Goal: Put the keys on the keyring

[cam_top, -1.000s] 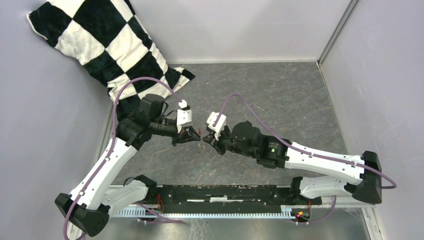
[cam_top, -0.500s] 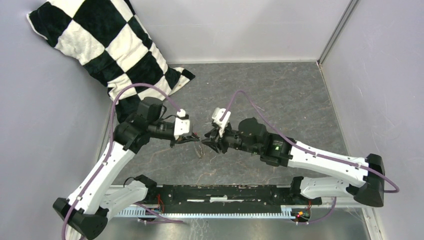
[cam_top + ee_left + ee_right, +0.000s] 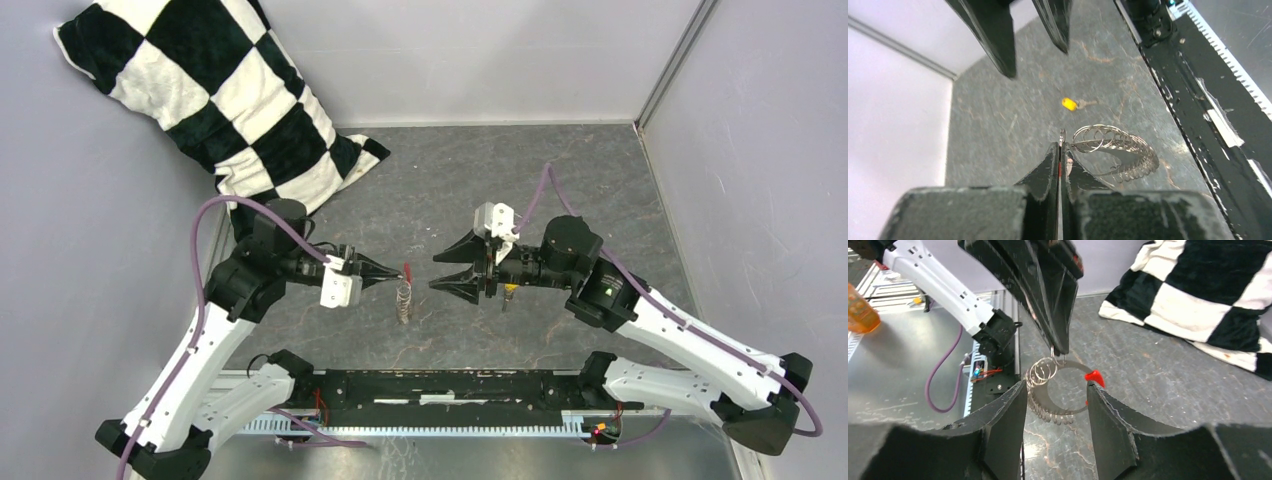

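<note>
Left gripper [image 3: 398, 271] is pinched shut on the keyring [image 3: 1130, 150] near its red sleeve, and the coils hang down toward the table [image 3: 560, 180]. The key [image 3: 1068, 104] lies loose on the table beyond it. The right gripper [image 3: 434, 273] faces the ring, jaws wide and empty. Gripping the ring looks like the step in hand: the right gripper must stay raised and close on it.

A black-and-white checked pillow [image 3: 215, 95] slumps in the far corner, leaning against the left wall [image 3: 90, 260] with its lower end resting on the counter [image 3: 580, 170]. Out from the pillow the counter is dark grey, veined like stone. The back wall [image 3: 470, 50] behind the pillow is pale lilac-grey, as is the right wall [image 3: 760, 150] opposite. A metal strip [image 3: 672, 62] runs up the corner where those two meet. The light is even and the shadows soft. A black rail [image 3: 380, 385] lines the counter edge farthest from the pillow.
</note>
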`<state>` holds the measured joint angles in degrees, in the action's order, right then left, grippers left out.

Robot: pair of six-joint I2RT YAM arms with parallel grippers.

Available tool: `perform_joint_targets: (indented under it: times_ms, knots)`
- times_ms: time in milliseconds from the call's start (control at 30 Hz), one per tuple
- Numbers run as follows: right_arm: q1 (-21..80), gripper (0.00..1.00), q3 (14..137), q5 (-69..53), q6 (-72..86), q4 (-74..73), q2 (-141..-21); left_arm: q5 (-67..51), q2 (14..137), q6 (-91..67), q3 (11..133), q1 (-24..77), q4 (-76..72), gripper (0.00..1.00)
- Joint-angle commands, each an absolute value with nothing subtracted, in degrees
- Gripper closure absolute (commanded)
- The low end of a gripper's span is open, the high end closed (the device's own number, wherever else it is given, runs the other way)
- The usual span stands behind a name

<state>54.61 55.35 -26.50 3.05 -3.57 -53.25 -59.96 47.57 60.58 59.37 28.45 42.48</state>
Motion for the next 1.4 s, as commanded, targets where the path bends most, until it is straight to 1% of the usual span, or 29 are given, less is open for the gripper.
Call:
perform_joint_targets:
  times_ms: [0, 167, 333, 367, 467, 567, 700, 867, 1067, 1367]
  knots:
    - [54.5, 0.47, 54.3, -31.4, 2.6, -1.9, -53.5, -68.2, 47.1, 67.3, 64.2, 28.8, 39.5, 0.98]
    - [54.4, 0.48, 51.5, -32.8, 4.2, 4.9, -53.8, -70.2, 46.8, 69.5, 64.1, 28.7, 39.6, 0.98]
    - [54.5, 0.55, 52.0, -32.2, 3.3, 7.3, -54.6, -72.4, 47.0, 68.9, 64.6, 28.7, 39.3, 0.98]
    - [54.5, 0.56, 52.2, -32.2, 2.7, 7.5, -54.3, -73.0, 46.7, 65.9, 64.4, 28.8, 36.8, 0.98]
    - [54.5, 0.58, 52.0, -32.7, 1.8, 8.6, -53.5, -72.7, 45.8, 42.3, 61.7, 28.7, 20.6, 0.98]
    - [54.5, 0.63, 51.7, -33.1, 2.8, 10.3, -53.5, -72.7, 46.9, 25.4, 60.7, 28.8, 8.7, 0.98]
    - [54.5, 0.66, 50.8, -32.0, 4.5, 13.5, -52.8, -73.2, 49.4, 11.4, 61.1, 28.8, 1.7, 0.98]
    - [54.4, 0.67, 50.6, -29.9, 5.5, 16.6, -51.6, -73.4, 49.1, 5.7, 59.5, 29.0, -3.7, 0.98]
    - [54.5, 0.72, 51.3, -28.1, 6.8, 18.8, -52.5, -72.7, 49.6, 3.9, 59.3, 29.4, -4.9, 0.98]
    - [54.6, 0.73, 51.2, -32.1, 10.4, 23.3, -53.6, -70.1, 49.8, 1.0, 58.0, 29.6, -6.9, 0.98]
